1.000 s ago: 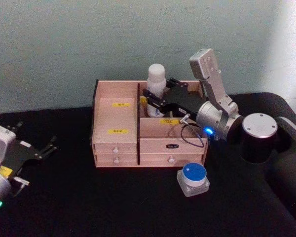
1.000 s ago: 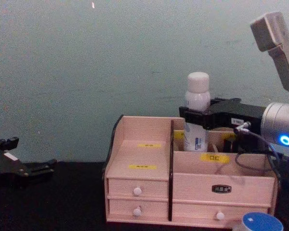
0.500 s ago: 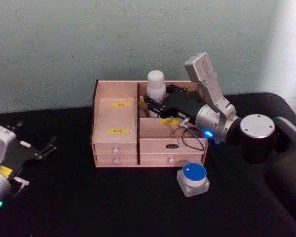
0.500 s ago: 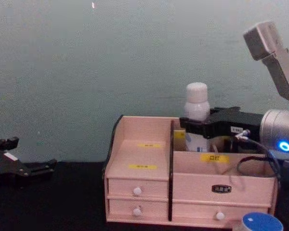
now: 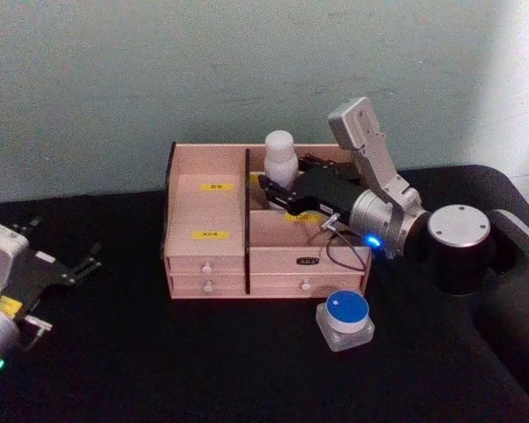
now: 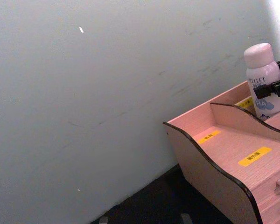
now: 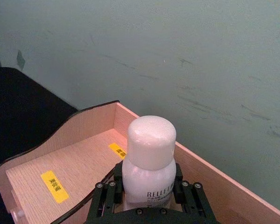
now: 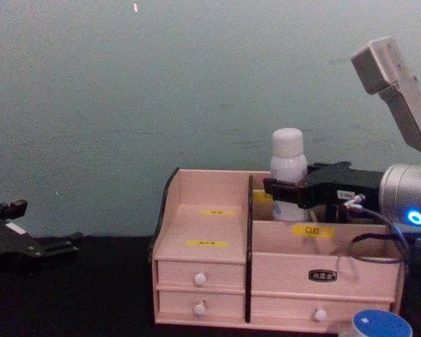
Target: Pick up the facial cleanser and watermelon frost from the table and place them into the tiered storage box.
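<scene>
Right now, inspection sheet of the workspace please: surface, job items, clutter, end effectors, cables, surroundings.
Surface: black table, carrying the box and the jar.
Job's things: white bottle upright, lower part inside the rear right compartment of the tiered storage box; blue-lidded jar on the table in front of the box's right end.
Clutter: nothing seen.
End effectors: right end effector shut on the white bottle, over the box; left end effector open, parked at the table's left.
Cables: grey cable loops from the right wrist over the box's front right.
Surroundings: pale green wall behind.
</scene>
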`<state>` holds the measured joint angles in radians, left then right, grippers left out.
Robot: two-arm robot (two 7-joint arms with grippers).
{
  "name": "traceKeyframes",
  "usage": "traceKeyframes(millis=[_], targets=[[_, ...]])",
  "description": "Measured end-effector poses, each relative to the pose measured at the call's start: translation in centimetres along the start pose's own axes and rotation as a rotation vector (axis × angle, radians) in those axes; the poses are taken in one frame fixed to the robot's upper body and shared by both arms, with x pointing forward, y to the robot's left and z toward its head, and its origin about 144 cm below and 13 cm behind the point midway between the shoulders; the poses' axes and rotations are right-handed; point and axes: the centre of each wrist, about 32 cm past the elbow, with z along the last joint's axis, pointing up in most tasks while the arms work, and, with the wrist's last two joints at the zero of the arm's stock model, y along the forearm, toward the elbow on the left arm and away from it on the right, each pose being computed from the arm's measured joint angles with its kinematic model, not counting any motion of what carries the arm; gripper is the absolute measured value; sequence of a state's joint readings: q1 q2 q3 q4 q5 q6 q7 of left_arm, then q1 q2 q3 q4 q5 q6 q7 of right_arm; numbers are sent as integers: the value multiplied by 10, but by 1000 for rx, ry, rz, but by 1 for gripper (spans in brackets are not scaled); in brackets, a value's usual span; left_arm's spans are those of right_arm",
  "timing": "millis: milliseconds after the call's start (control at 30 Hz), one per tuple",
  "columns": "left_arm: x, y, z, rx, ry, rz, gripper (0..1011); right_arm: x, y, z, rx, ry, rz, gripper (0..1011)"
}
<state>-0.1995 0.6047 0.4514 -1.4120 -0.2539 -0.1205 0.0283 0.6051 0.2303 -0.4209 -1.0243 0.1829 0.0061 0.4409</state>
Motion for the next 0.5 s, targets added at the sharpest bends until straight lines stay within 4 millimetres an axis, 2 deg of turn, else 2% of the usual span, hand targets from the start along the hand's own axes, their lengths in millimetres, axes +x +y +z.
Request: traceKeyframes(millis=[400, 500], targets=[[0, 0, 0, 0, 0, 0, 1001, 0, 0, 0, 2, 1, 1, 594], [0, 0, 0, 0, 0, 0, 1001, 0, 0, 0, 3, 1, 1, 633]])
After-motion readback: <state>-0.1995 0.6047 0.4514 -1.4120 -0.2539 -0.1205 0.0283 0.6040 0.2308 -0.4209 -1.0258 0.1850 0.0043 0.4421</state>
